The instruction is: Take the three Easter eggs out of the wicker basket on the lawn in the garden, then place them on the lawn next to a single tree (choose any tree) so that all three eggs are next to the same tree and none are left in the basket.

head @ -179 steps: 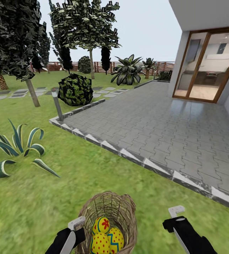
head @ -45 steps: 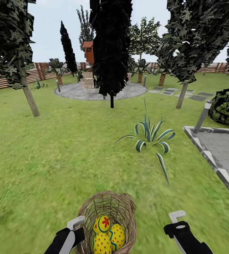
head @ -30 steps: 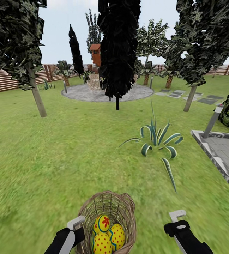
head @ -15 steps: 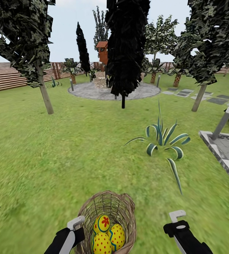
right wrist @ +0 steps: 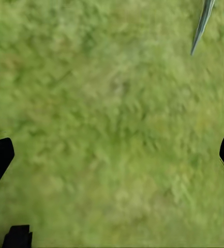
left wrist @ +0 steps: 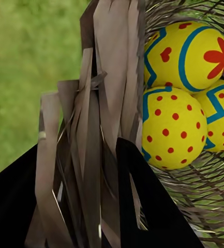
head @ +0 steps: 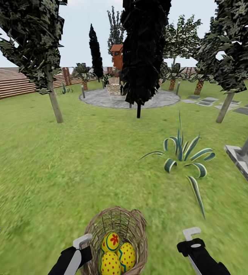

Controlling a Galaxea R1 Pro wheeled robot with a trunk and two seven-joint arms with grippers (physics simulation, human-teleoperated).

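We are showing two black arms at the bottom of the head view, each carrying a pale grey-white panel along its upper side. Our left gripper (head: 82,242) is ending in a light grey, angular bracket-shaped tip, and our right gripper (head: 191,232) is wearing a similar white, hook-shaped tip above a glossy black housing with a small pale mark. In the wrist views our fingers (left wrist: 143,206) are appearing as flat, matte black blades with straight edges.
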